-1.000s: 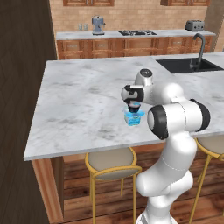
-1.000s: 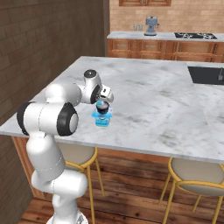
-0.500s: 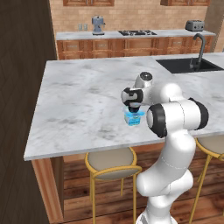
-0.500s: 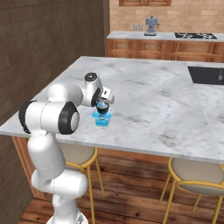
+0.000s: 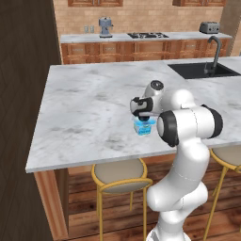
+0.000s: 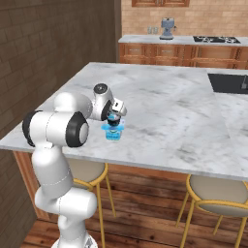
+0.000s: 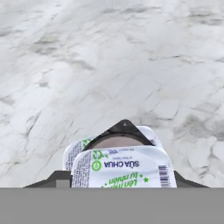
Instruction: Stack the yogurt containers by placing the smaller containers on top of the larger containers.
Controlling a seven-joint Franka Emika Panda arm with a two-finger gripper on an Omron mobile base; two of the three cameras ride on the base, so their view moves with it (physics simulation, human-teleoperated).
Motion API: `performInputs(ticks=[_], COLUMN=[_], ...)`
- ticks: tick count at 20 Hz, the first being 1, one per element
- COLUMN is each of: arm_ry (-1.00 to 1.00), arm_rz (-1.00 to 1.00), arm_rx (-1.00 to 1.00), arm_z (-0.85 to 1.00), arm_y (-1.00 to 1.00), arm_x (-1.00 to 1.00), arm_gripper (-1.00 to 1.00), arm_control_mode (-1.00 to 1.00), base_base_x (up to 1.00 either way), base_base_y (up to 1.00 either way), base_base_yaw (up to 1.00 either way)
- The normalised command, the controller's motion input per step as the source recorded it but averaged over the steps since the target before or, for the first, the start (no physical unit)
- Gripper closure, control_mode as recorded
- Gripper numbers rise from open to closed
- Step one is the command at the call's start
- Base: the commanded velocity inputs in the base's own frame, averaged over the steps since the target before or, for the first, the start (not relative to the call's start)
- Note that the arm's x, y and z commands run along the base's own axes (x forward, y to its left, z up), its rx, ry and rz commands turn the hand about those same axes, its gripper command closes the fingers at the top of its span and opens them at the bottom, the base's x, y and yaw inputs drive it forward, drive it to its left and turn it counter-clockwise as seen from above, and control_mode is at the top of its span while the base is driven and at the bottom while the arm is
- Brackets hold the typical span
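Colours and patterns, island surface and surroundings.

My arm (image 5: 188, 141) is white with dark joints, and my hand (image 5: 142, 109) is white with dark fingers. Under it stands a light-blue tub (image 5: 143, 127), with a dark cup (image 6: 113, 118) on top. In my hand view the tub's lid (image 7: 124, 168) is white with green lettering, a green round logo and a black barcode. The surface (image 5: 89, 113) is pale grey marble with darker grey veining. The stools (image 5: 121, 176) have beige seats and yellow frames. Back cabinets (image 5: 117, 52) are reddish-brown wood, the wall (image 6: 145, 19) tan brick, the floor (image 6: 145, 213) brown planks, the sink (image 5: 200, 70) black.
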Motion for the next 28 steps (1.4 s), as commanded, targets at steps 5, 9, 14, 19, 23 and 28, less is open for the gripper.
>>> performInputs(ticks=[5, 9, 14, 19, 23, 28], arm_ry=[-0.02, -0.01, 0.00, 0.00, 0.00, 0.00], arm_rz=[0.00, 0.00, 0.00, 0.00, 0.00, 0.00], arm_rx=[0.00, 0.00, 0.00, 0.00, 0.00, 0.00], arm_z=[-0.05, -0.03, 0.00, 0.00, 0.00, -0.01], arm_y=[0.00, 0.00, 0.00, 0.00, 0.00, 0.00], arm_x=[0.04, 0.03, 0.02, 0.17, 0.09, -0.03], arm_gripper=[1.00, 1.00, 1.00, 1.00, 1.00, 1.00], arm_control_mode=[-1.00, -1.00, -1.00, -1.00, -1.00, -1.00], base_base_x=[0.00, 0.00, 0.00, 0.00, 0.00, 0.00], base_base_y=[0.00, 0.00, 0.00, 0.00, 0.00, 0.00], base_base_yaw=[0.00, 0.00, 0.00, 0.00, 0.00, 0.00])
